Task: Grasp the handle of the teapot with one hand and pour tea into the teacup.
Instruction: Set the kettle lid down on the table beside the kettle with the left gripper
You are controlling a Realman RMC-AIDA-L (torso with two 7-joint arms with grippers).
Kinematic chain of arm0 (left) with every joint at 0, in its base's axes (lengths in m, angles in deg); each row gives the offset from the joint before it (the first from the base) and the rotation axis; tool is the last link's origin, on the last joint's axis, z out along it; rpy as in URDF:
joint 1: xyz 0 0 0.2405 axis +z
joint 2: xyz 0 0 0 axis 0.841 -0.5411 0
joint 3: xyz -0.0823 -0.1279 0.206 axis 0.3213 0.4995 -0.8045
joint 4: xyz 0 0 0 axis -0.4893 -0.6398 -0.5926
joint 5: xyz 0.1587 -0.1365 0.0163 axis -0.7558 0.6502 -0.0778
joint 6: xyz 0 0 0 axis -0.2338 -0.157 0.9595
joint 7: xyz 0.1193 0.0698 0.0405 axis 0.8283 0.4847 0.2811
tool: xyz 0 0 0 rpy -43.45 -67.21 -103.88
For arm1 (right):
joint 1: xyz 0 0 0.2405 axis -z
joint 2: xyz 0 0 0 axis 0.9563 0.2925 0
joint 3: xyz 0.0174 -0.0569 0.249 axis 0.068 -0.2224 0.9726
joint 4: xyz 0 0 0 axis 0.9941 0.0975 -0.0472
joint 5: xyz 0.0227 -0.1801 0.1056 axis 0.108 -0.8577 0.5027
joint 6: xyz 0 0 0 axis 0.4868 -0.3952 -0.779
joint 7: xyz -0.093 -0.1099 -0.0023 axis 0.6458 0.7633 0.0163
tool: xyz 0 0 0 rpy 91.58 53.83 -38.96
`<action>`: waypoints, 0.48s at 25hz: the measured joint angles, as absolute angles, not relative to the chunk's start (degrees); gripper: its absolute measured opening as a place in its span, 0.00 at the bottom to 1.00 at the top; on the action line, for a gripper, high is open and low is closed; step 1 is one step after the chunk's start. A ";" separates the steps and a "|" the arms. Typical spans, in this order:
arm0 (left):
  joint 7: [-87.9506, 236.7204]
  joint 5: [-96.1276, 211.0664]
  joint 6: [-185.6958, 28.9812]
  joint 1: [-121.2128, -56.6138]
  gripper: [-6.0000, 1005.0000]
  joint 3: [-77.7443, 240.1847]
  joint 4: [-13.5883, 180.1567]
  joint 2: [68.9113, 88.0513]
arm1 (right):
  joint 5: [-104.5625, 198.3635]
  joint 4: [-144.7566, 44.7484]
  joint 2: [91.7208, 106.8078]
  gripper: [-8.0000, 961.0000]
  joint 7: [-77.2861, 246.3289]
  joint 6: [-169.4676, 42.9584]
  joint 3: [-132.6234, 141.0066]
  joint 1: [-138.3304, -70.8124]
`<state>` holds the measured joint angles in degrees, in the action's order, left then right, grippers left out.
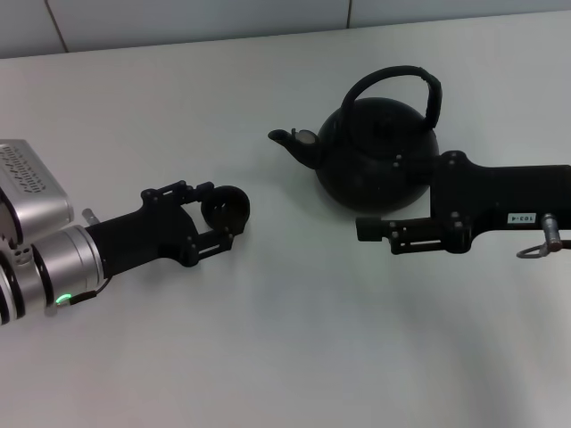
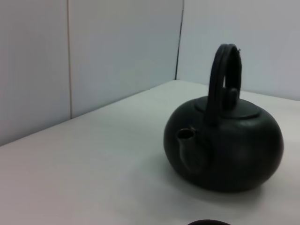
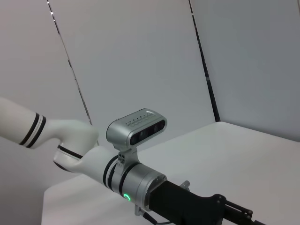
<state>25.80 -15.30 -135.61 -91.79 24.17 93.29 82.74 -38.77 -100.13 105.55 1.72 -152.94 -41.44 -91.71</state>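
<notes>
White matte surface (image 1: 294, 339), pale panelled wall behind. Glossy black round teapot (image 1: 379, 160) upper right of head frame, spout facing frame left, arched black handle (image 1: 397, 85) upright, free. Small dark round teacup (image 1: 226, 207) left of centre, between fingers of left tool (image 1: 223, 218); whether clamped, cannot tell. Labelled right tool (image 1: 375, 230) high beside pot; finger state unclear. Advice: with right tool, approach hoop crown squarely, grip wrapped band.

One teapot (image 1: 379, 156) stands on the single white worktop (image 1: 294, 339), and it carries one arched handle (image 1: 397, 85), one short spout (image 1: 290, 141) and one lid knob (image 2: 230, 96). One small dark teacup (image 1: 226, 207) is there as well. Two black tools are in view, the left tool (image 1: 223, 223) and the right tool (image 1: 379, 230), and one silver camera box (image 3: 137, 127) sits on the left arm.
</notes>
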 joint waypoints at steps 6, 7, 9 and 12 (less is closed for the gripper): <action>25.74 -15.30 -135.55 -91.79 0.68 22.91 93.56 82.74 | -38.76 -100.13 105.55 0.77 2.32 -152.94 -41.28 -91.71; 25.73 -15.26 -135.54 -91.79 0.70 22.90 93.56 82.74 | -38.77 -100.14 105.55 0.77 2.32 -152.94 -41.28 -91.71; 25.72 -15.19 -135.52 -91.78 0.73 22.88 93.56 82.74 | -38.76 -100.13 105.55 0.77 2.33 -152.94 -41.27 -91.71; 25.72 -15.24 -135.48 -91.78 0.78 22.88 93.56 82.74 | -38.76 -100.13 105.55 0.77 2.34 -152.95 -41.27 -91.72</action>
